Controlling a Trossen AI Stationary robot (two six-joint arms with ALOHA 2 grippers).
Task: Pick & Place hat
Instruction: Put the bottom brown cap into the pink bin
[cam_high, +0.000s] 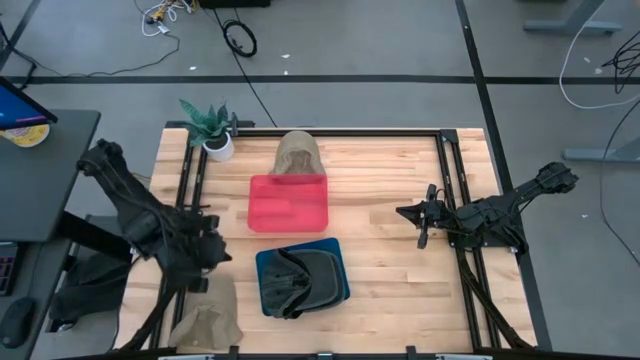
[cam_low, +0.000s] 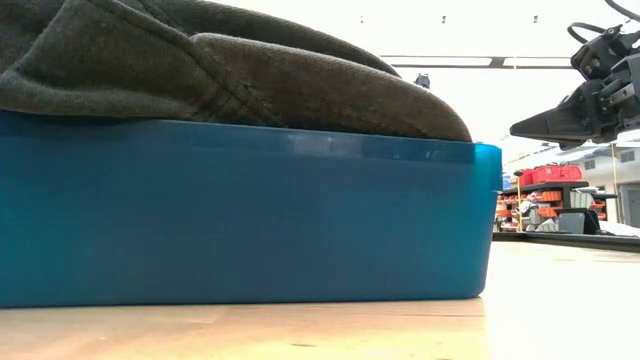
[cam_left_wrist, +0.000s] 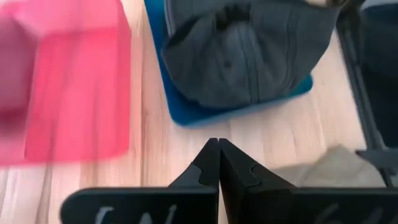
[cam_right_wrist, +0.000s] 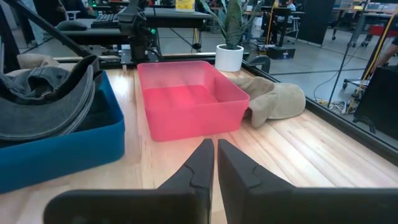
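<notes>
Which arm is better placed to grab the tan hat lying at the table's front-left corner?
Probably the left. The left pincer hangs just above the tan hat at that corner, while the right pincer waits on the table's far right, beyond the blue bin.

The high view looks straight down; the low view sits against the blue bin (cam_low: 240, 215), which both wrist views share.

Dark grey hat (cam_high: 300, 278) in blue bin (cam_high: 335, 252)
</notes>
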